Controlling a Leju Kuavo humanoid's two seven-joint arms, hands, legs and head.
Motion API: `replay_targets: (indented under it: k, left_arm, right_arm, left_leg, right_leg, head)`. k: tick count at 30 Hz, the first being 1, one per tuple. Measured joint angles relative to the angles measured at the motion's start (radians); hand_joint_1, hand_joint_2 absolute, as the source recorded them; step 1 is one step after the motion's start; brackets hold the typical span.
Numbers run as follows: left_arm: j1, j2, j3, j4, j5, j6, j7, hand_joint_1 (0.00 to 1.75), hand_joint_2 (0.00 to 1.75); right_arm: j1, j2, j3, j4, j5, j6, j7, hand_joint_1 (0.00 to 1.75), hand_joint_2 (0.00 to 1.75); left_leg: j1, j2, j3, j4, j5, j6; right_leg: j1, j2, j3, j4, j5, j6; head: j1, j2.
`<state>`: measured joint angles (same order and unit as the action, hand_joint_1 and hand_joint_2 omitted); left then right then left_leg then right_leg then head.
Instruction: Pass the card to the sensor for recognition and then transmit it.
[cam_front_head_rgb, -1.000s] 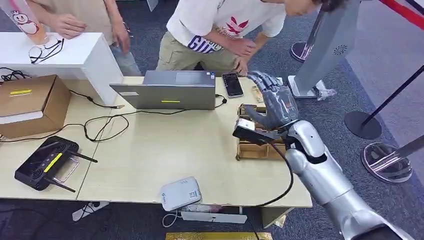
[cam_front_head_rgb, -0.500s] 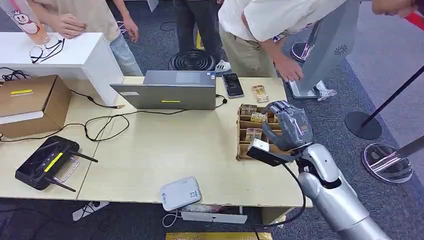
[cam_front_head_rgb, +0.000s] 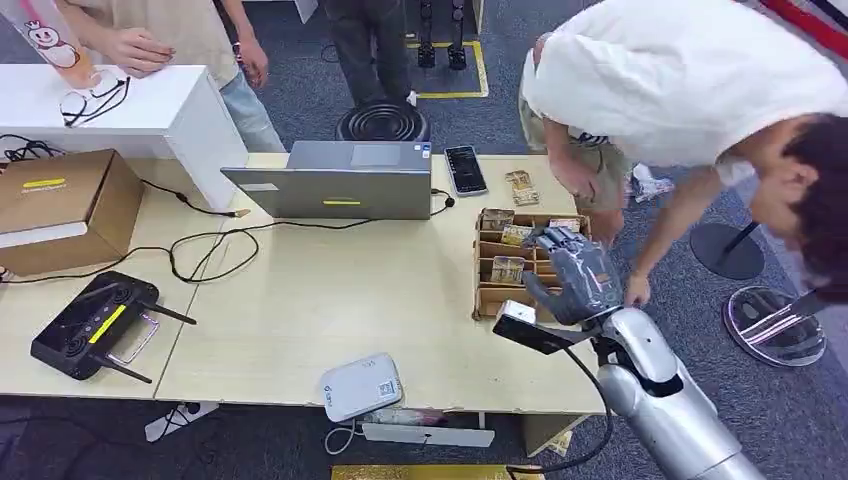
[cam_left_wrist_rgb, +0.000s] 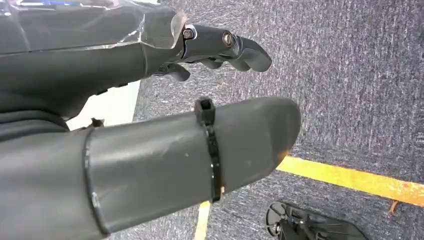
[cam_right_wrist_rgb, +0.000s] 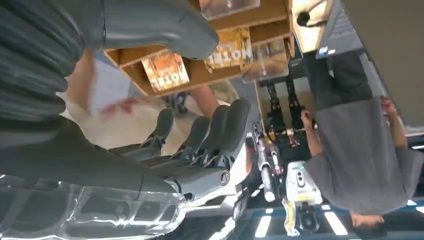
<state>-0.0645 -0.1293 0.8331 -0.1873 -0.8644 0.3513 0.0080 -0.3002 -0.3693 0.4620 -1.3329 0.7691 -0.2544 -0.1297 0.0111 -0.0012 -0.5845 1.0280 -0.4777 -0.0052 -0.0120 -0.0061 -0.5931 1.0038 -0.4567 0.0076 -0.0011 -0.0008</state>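
A wooden card rack (cam_front_head_rgb: 487, 301) stands at the table's right end with several hotel cards (cam_front_head_rgb: 507, 268) upright in its slots. My right hand (cam_front_head_rgb: 572, 276) hovers over the rack's near right part, fingers spread, nothing in it. In the right wrist view the hand (cam_right_wrist_rgb: 190, 150) has its thumb and fingers apart, with the cards (cam_right_wrist_rgb: 165, 70) just beyond them. A loose card (cam_front_head_rgb: 520, 187) lies on the table behind the rack. The white sensor box (cam_front_head_rgb: 362, 387) sits at the table's front edge. My left hand (cam_left_wrist_rgb: 100, 55) hangs above carpet, holding nothing, fingers loosely extended.
A person in a white shirt (cam_front_head_rgb: 680, 80) bends over at the right, one hand (cam_front_head_rgb: 635, 290) close to my right forearm. On the table are a laptop (cam_front_head_rgb: 340, 180), a phone (cam_front_head_rgb: 465, 169), a cardboard box (cam_front_head_rgb: 60, 205), cables and a black controller (cam_front_head_rgb: 95, 325).
My right hand has drawn back from the rack's far end toward me and lowered over its near side. The person has moved from behind the table to the right side and bent over.
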Motion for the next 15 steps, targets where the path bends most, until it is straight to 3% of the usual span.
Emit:
replay_targets:
  k: [15]
  left_arm:
    - [0.0, 0.003, 0.0, 0.0, -0.018, -0.003, 0.001, 0.0, 0.0]
  right_arm:
    - [0.083, 0.005, -0.029, 0.029, 0.018, -0.018, 0.027, 0.91, 1.75]
  left_leg:
    - [0.0, 0.0, 0.0, 0.0, 0.0, 0.0]
  right_leg:
    - [0.0, 0.0, 0.0, 0.0, 0.0, 0.0]
  head:
    - [0.0, 0.0]
